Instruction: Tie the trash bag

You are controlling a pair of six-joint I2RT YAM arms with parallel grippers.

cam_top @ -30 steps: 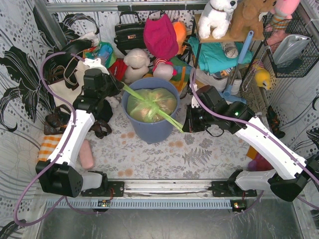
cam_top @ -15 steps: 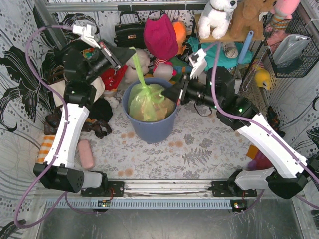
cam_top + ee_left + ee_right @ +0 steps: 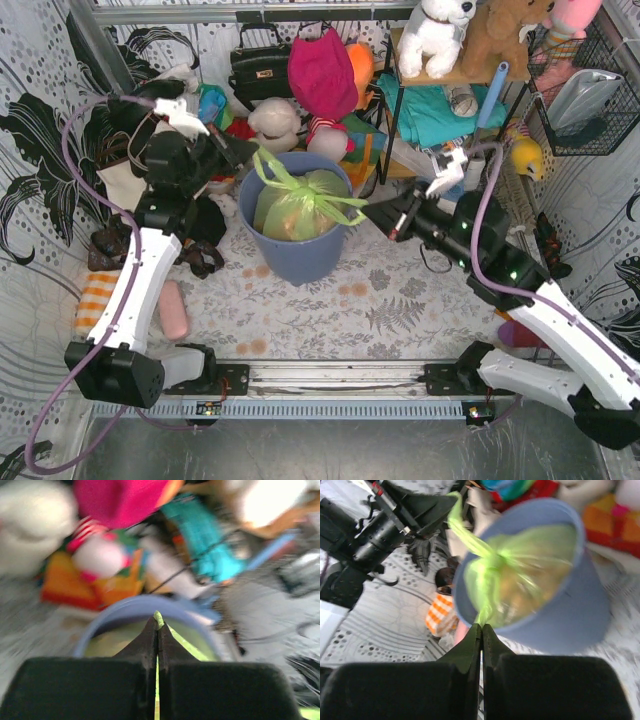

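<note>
The trash bag (image 3: pixel 292 212), light green with tan paper showing through, sits in the blue-grey bin (image 3: pixel 300 258). Its mouth is gathered into a knot, and two twisted tails run out from it. My left gripper (image 3: pixel 251 156) is at the bin's back-left rim, shut on one tail. In the left wrist view a green strip (image 3: pixel 158 617) is pinched between the closed fingertips of the left gripper (image 3: pixel 158 625). My right gripper (image 3: pixel 368 208) is just right of the bin, shut on the other tail. In the right wrist view the green strand (image 3: pixel 485 587) leads into the right gripper (image 3: pixel 481 626).
Stuffed toys (image 3: pixel 275 125), a black handbag (image 3: pixel 258 68) and a magenta cap (image 3: pixel 322 70) crowd the space behind the bin. A shelf (image 3: pixel 450 95) with more toys stands at the back right. An orange checked cloth (image 3: pixel 100 295) lies left of the left arm, and a pink object right of it.
The left gripper has risen toward the back. The right gripper has risen. Both tails stayed gripped.
</note>
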